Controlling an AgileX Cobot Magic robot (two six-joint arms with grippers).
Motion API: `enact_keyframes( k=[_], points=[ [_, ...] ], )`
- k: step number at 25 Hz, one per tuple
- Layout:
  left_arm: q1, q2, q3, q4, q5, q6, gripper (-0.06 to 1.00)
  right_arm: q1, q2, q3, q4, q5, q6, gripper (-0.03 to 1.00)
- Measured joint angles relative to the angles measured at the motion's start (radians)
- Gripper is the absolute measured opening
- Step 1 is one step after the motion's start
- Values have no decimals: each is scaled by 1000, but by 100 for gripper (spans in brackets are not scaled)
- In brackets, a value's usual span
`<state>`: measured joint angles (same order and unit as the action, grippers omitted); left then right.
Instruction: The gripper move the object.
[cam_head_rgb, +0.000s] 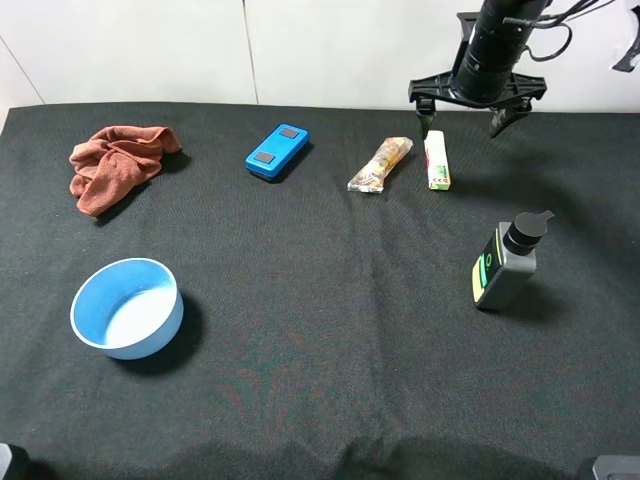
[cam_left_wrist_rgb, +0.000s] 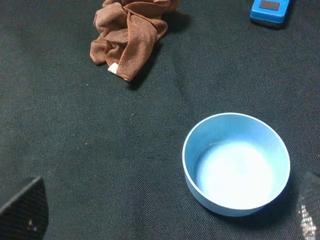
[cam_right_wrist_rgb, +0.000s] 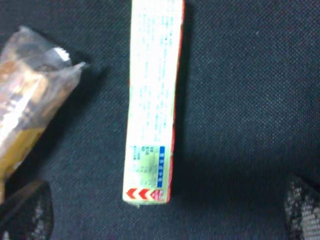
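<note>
While the move itself is not yet begun, the right gripper (cam_head_rgb: 461, 126) hangs above the far edge of the black surface (cam_head_rgb: 320, 400), right of the middle. Its two short fingers are spread wide apart and hold nothing. The long white box (cam_head_rgb: 437, 160) lies flat near that far edge, just in front of the gripper. A snack wrapper (cam_head_rgb: 380, 165) lies close beside the box without touching it. By my judgement everything is left to do: lowering over the box, closing on its long sides, lifting it, and setting it down elsewhere.
</note>
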<state>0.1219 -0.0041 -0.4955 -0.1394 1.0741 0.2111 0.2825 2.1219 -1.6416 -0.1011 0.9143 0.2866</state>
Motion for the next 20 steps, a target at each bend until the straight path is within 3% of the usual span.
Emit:
enact_keyframes(
  k=[20],
  points=[
    [0, 0, 0, 0, 0, 0, 100, 0, -220, -2, 101, 288, -149, 69]
  ],
)
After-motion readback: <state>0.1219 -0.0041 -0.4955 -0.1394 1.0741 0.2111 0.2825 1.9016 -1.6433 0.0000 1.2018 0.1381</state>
